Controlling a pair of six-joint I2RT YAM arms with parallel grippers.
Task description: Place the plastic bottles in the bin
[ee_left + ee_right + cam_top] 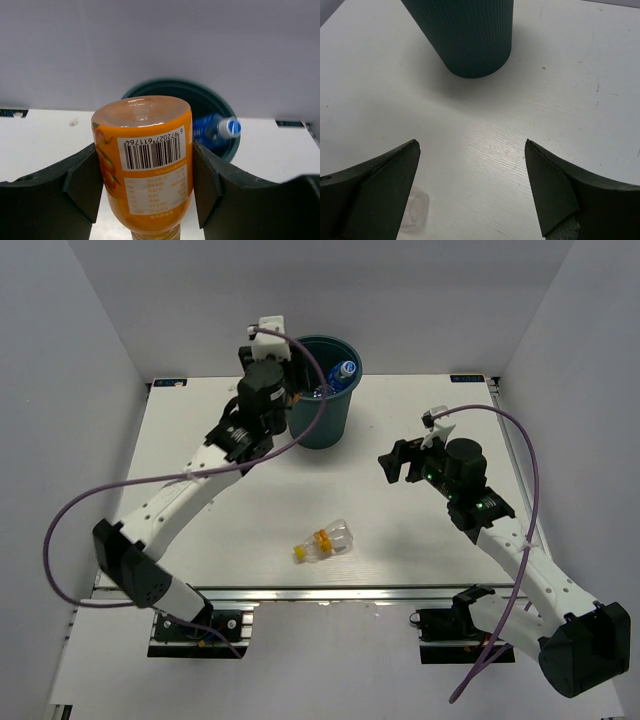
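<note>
White table [400, 540] carries everything, and the dark teal bin [322, 425] stands toward its far side, just beyond the left gripper [278, 375] and well ahead of the right gripper [397, 462]. In the left wrist view the bin's round rim [150, 86] shows straight ahead of the jaws, past the top of what they hold; in the right wrist view its ribbed, tapered wall [470, 35] rises ahead of the spread jaws, a little to the left, with bare tabletop between. The left gripper [145, 150] has its two dark fingers [80, 185] pressed against both sides of an orange bottle [145, 170], which sits squarely between them, base pointing away toward the bin, barcode label facing the camera, neck toward the wrist. The right gripper [471, 145] hangs with its jaws wide apart and nothing between them. Inside the bin, ahead and to the right of the left jaws, a clear bottle with a blue label [212, 131] leans against the inner wall, its white-and-blue cap uppermost; the top view shows it [342, 372] at the bin's right rim. A clear bottle with a yellow-orange cap [325, 542] lies on its side on the near part of the table, well apart from both pairs of jaws, between the two arms.
</note>
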